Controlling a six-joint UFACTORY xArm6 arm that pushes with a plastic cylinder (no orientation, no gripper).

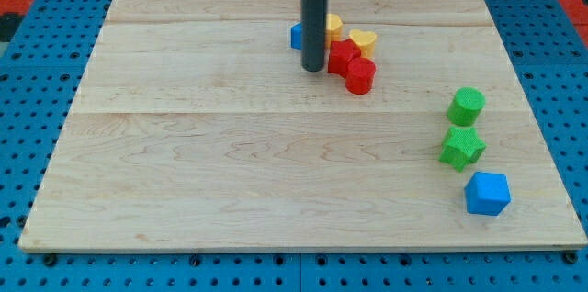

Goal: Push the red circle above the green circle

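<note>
Camera view shows the wooden board (230, 173), no containers anywhere. My tip (313, 69), a bare rod gripping nothing, stands just left of the crowded cluster. The red circle (361, 76) sits at its lower right, well apart from the green circle (467, 106). Pushing risks dragging the red star (343, 56) and yellow blocks (364, 40) along.

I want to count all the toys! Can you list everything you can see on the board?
red circle: 1, red, top middle cluster
red block: 1, red, shape unclear, beside the red circle
yellow blocks: 2, yellow, top of the cluster
blue block: 1, blue, mostly hidden behind the rod
green circle: 1, green, view's right
green star: 1, green, below the green circle
blue cube: 1, blue, lower right
board: 1, light wood
my tip: 1, dark, just left of the red block
</note>
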